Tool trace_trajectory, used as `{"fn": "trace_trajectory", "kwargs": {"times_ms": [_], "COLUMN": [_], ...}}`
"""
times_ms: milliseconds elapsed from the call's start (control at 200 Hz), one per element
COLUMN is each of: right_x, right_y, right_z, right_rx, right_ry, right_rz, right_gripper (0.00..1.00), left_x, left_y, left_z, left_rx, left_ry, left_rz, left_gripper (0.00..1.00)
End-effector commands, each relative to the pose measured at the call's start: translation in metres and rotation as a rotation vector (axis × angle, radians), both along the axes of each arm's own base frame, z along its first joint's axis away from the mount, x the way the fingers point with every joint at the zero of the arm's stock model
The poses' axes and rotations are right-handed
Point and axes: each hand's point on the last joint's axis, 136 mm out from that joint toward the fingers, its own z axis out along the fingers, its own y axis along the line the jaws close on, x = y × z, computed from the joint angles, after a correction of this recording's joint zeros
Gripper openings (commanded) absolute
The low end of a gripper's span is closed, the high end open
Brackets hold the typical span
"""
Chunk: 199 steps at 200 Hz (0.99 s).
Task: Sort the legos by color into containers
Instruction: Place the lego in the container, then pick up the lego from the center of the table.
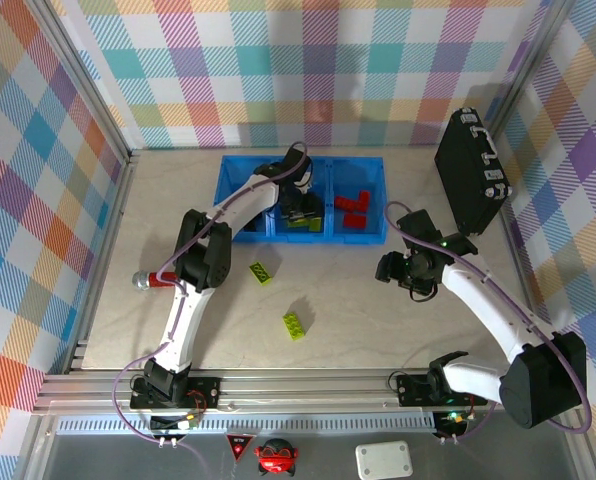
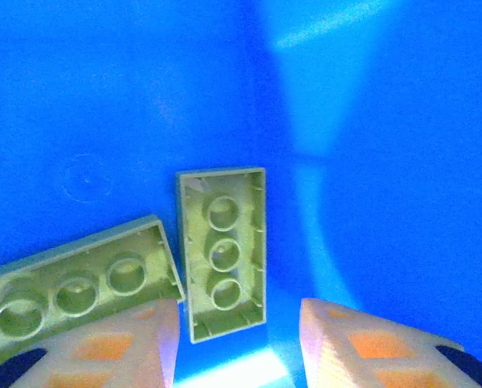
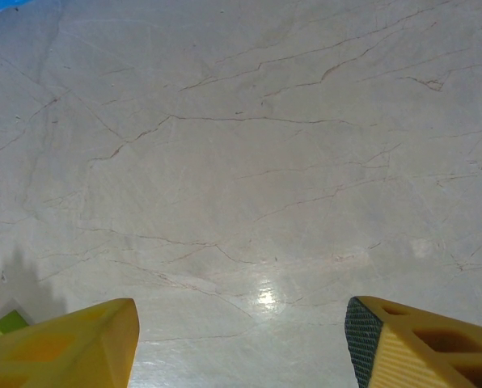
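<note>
Left wrist: left gripper (image 2: 239,323) narrowly parted, empty, above a green brick (image 2: 222,253) in the blue tray (image 2: 370,121). Right gripper (image 3: 239,319) wide, empty.

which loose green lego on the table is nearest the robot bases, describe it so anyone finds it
Find the blue three-bin tray at the back of the marble table. On the bare tabletop in front of it lie two loose lime-green bricks. Yours is the near brick, closer to the arm bases and further right than the far brick.
</note>
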Motion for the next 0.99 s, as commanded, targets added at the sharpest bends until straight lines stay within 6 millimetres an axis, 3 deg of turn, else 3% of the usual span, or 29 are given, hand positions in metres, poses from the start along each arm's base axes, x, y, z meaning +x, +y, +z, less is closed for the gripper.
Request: {"fn": "trace_trajectory", "kwargs": {"times_ms": [0,215,380,670,990], "right_x": [-0.003,0.005,0.012,0.015,0.014], "right_y": [0.005,0.023,0.044,0.094,0.156], "right_z": [0.002,0.005,0.007,0.001,-0.012], "right_rx": [-0.002,-0.022,-0.059,-0.084,-0.117], "right_ry": [0.023,0.018,0.016,0.042,0.07], "right_rz": [0.03,0.084,0.148,0.271,0.406], "right_gripper": [0.69,0.69,0.69,0.69,0.68], "left_x": [-0.011,-0.032,-0.054,-0.101,-0.14], "left_y": [0.007,0.025,0.051,0.108,0.18], "left_z": [0.059,0.08,0.09,0.079,0.074], "left_rx": [-0.022,0.013,0.065,0.155,0.181], "left_ry": [-0.081,-0.103,-0.123,-0.086,-0.051], "left_rz": [-0.022,-0.027,-0.01,0.043,0.152], "left_gripper": [0.43,0.43,0.43,0.43,0.42]}}
